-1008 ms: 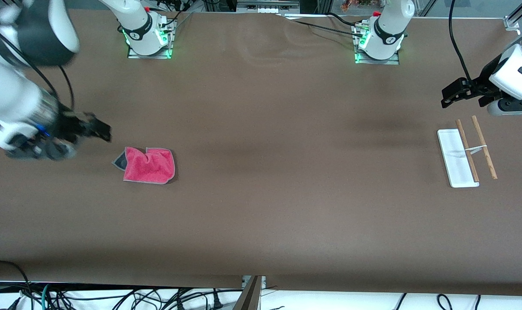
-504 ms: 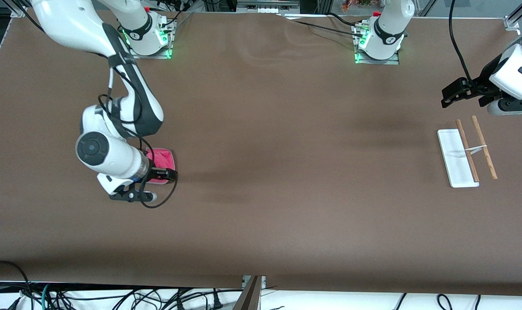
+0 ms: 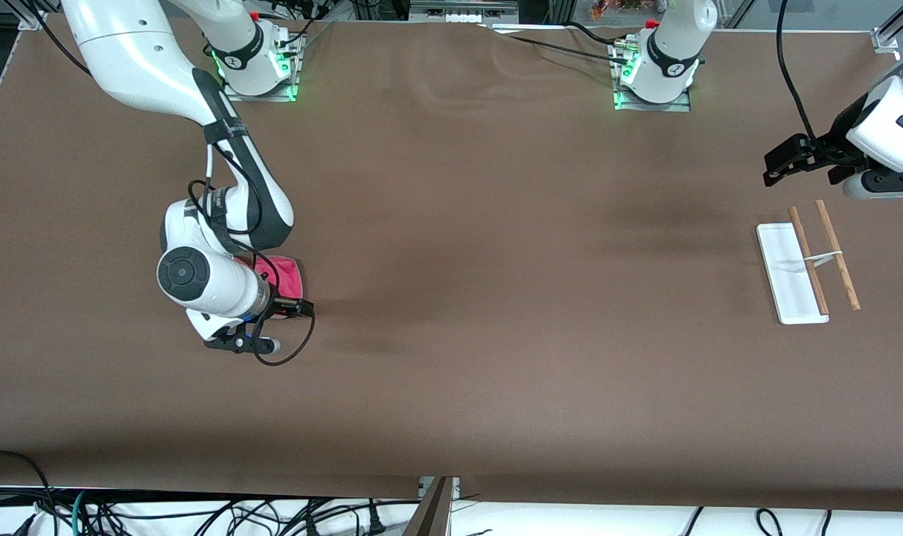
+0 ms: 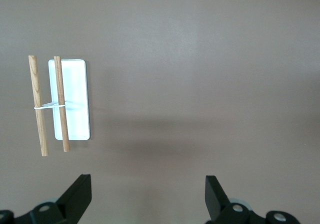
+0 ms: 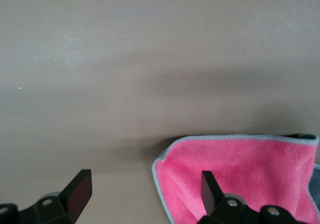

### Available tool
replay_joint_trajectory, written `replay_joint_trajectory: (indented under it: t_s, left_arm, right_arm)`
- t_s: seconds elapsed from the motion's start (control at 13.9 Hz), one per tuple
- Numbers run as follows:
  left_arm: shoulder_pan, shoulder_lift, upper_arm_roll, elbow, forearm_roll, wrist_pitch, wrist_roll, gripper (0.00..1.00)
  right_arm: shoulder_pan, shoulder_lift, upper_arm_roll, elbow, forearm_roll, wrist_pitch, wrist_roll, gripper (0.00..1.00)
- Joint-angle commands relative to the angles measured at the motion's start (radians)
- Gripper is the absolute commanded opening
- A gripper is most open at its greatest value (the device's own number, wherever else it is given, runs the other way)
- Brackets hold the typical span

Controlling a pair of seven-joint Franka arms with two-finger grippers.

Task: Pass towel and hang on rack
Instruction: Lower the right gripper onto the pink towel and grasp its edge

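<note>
Pink-red cloth, the towel (image 3: pixel 286 272): lies flat on the brown table (image 3: pixel 451 357) toward the right arm's end, mostly hidden in the front view under the right arm's wrist; only a corner shows at about 3 o'clock from the wrist housing. In the right wrist view the bright face is up, with a light grey stitched edge and a sliver of dark grey underside at one corner.

Handling, judged: soft, light and limp; it should drape and fold rather than keep its shape, and it is neither fragile nor slippery. A pinch on a single layer at the stitched edge or a corner looks the best hold, since a grip in the middle would bunch the cloth and hamper the hand-over.

Right gripper (image 5: pixel 146 191): low over the towel's edge, jaws spread wide, nothing between them. One finger stands over the pink cloth, the other over bare table, so the hem lies in the gap.

Step in hand, judged: the pick-up; the pass and the hanging are not yet done.

Rack (image 3: pixel 807 262): at the left arm's end of the table, well apart from the towel, at about 3 o'clock from it. Long white base with two thin wooden rods joined by a white bracket; nothing hangs on it.

Left gripper (image 3: pixel 782 165): waits over the table near the rack, at about 11 o'clock from it, jaws fully apart and empty.
</note>
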Motion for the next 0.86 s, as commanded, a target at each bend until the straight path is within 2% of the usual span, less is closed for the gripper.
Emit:
replay_joint_trajectory:
  t_s: [0.0,0.22,0.43,0.79]
  left_arm:
    - [0.007,0.014,-0.002,0.034,0.007,-0.021,0.016,1.0]
    - [0.007,0.014,-0.003,0.034,0.007,-0.021,0.016,1.0]
    - [0.007,0.014,-0.003,0.034,0.007,-0.021,0.018,1.0]
    - [0.007,0.014,-0.003,0.034,0.007,-0.023,0.018,1.0]
  right_arm:
    - [-0.006,0.014,0.003,-0.046,0.015,0.09,0.009,0.95]
    - [-0.007,0.047,0.003,-0.06,0.015,0.147,0.009,0.93]
    - [-0.006,0.048,0.003,-0.078,0.015,0.165,0.009,0.81]
    - [-0.006,0.045,0.005,-0.125,0.015,0.213,0.009,0.53]
